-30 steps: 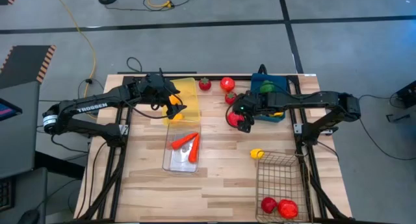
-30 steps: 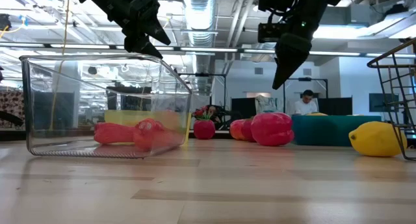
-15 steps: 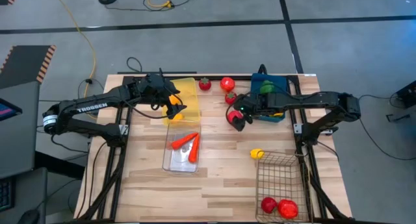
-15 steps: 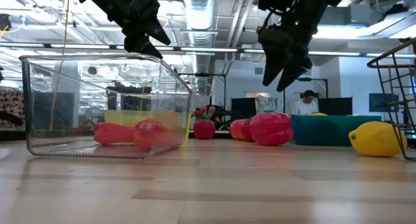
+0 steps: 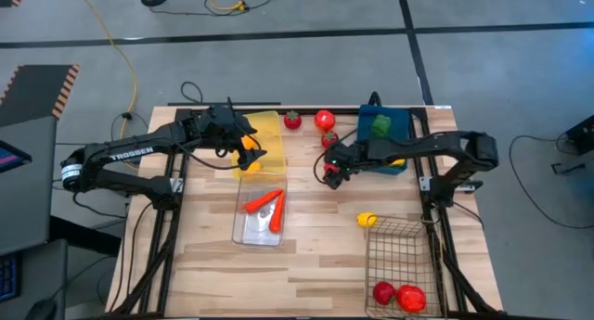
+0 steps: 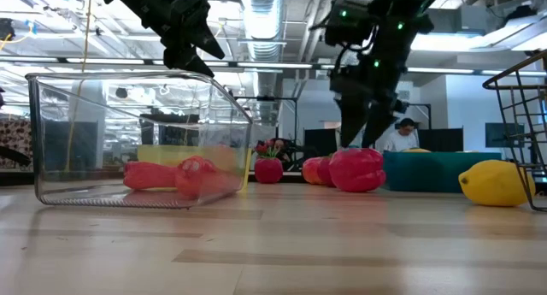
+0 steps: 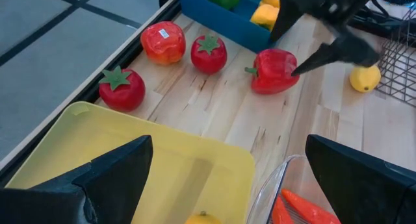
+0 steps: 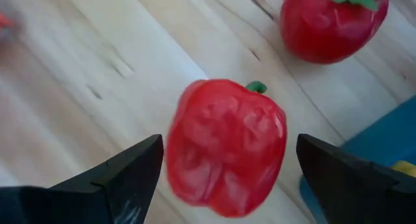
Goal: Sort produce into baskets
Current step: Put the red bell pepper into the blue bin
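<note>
A glossy red bell pepper [image 8: 227, 146] lies on its side on the wooden table, left of the dark blue bin [image 5: 369, 116]. My right gripper [image 8: 227, 156] points steeply down over it, open. One finger stands on each side of the pepper, and no touch shows. The low view has this gripper [image 6: 362, 134] just above the pepper [image 6: 357, 170]. My left gripper [image 5: 249, 156] hangs open and empty over the translucent yellow bin [image 5: 264, 134].
Three red tomatoes or strawberries [image 7: 208, 54] sit by the far edge. A lemon [image 5: 367, 219] lies beside the wire basket [image 5: 399, 255], which holds red produce. The clear bin [image 5: 243, 229] holds carrots [image 5: 263, 201]. The blue bin holds green and yellow pieces.
My right gripper has come down toward the red pepper and rolled about its own axis, so its fingers now stand on either side of the pepper. The pepper has stayed in place.
</note>
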Robot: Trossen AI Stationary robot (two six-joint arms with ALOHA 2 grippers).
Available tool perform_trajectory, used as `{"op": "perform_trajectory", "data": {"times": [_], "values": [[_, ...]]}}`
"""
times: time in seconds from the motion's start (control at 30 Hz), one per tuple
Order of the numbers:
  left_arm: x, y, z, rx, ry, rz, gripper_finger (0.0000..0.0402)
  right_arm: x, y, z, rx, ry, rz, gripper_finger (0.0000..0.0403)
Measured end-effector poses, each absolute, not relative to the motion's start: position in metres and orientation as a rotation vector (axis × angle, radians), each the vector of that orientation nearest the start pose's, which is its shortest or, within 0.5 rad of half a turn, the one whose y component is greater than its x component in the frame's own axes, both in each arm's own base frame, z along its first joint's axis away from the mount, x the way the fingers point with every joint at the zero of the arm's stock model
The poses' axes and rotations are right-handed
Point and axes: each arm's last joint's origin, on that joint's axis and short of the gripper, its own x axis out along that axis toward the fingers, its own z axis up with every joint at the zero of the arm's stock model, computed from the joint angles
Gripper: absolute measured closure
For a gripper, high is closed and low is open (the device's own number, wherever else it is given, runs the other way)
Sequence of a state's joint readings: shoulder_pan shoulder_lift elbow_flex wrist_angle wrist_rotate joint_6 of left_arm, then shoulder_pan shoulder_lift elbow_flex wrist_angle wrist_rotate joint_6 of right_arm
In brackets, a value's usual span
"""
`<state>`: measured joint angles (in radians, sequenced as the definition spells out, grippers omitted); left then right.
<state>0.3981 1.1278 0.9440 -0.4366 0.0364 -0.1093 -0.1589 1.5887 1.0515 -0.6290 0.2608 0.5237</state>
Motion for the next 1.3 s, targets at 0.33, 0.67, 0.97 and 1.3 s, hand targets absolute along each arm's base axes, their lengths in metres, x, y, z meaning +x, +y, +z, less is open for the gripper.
{"op": "perform_trajectory", "data": {"times": [0.33, 0.67, 0.97, 1.3], "values": [[0.219, 0.091, 0.300, -0.239, 0.590, 0.383, 0.0010, 0.312, -0.059, 0.167, 0.367, 1.159, -0.701, 0.0025], [0.219, 0.092, 0.300, -0.231, 0.590, 0.409, 0.0010, 0.309, -0.060, 0.173, 0.383, 1.145, -0.695, 0.0069], [0.219, 0.092, 0.300, -0.231, 0.591, 0.409, 0.0010, 0.304, -0.060, 0.184, 0.402, 1.117, -0.681, 0.0074], [0.219, 0.092, 0.300, -0.231, 0.591, 0.409, 0.0010, 0.297, -0.060, 0.206, 0.414, 1.045, -0.669, 0.0075]]}}
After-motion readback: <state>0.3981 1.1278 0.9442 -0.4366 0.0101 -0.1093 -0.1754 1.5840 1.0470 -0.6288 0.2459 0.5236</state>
